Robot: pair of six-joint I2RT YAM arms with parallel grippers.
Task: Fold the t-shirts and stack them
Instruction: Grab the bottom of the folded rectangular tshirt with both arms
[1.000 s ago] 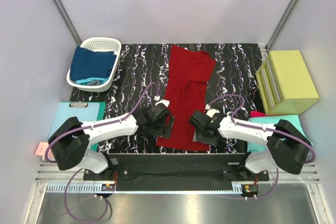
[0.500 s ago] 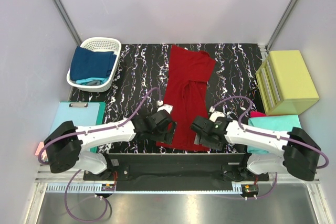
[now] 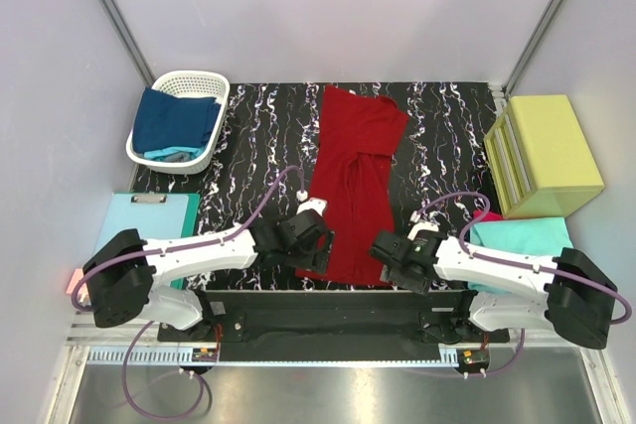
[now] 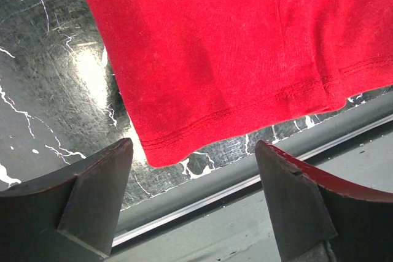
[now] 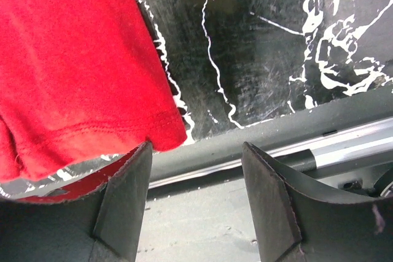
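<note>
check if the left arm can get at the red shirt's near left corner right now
Probably yes. The left arm hovers over that corner of the red shirt, jaws open; the hem lies flat on the table with nothing covering it.

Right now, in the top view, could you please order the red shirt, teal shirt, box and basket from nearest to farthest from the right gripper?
From the right gripper:
1. Red shirt, its hem corner right beside the gripper, on its left.
2. Teal shirt, at the table's right edge.
3. Box, back right.
4. Basket, back left corner.
</note>
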